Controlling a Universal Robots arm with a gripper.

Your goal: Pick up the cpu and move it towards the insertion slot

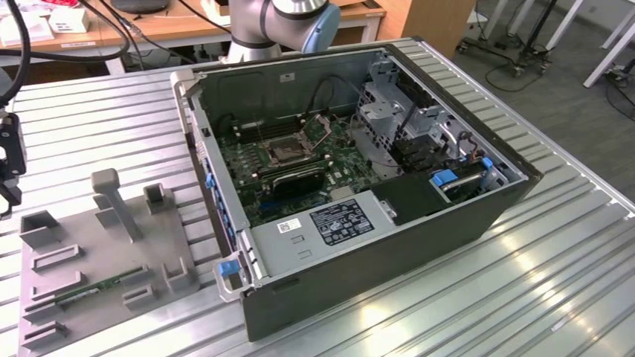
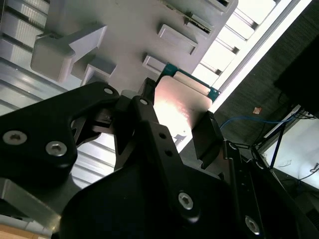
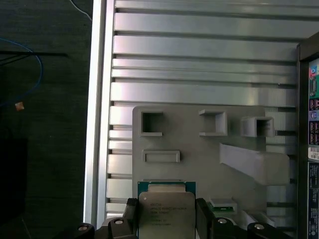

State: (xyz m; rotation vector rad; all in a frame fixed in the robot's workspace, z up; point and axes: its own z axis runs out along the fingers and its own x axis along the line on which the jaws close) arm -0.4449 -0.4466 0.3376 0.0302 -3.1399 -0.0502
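The cpu (image 3: 166,211) is a flat square chip with a silvery face and a green rim. My gripper (image 3: 166,221) is shut on it, one black finger (image 3: 130,218) on each side. In the second wrist view the cpu (image 2: 180,104) sits between the same fingers (image 2: 208,135) of the gripper (image 2: 177,127), above the grey tray (image 2: 124,30). In the exterior view the gripper (image 1: 8,160) hangs at the far left edge, over the table beside the tray (image 1: 100,245). The insertion slot (image 1: 285,149) is the metal-framed square socket on the green board inside the open computer case, well to the exterior view's right of the gripper.
The open computer case (image 1: 397,245) stands mid-table with drive cages and cables inside. The grey tray carries upright posts (image 1: 109,193) and pockets, with a green memory stick (image 1: 94,290) lying in one. The slatted metal table (image 1: 516,297) ends close beside the tray.
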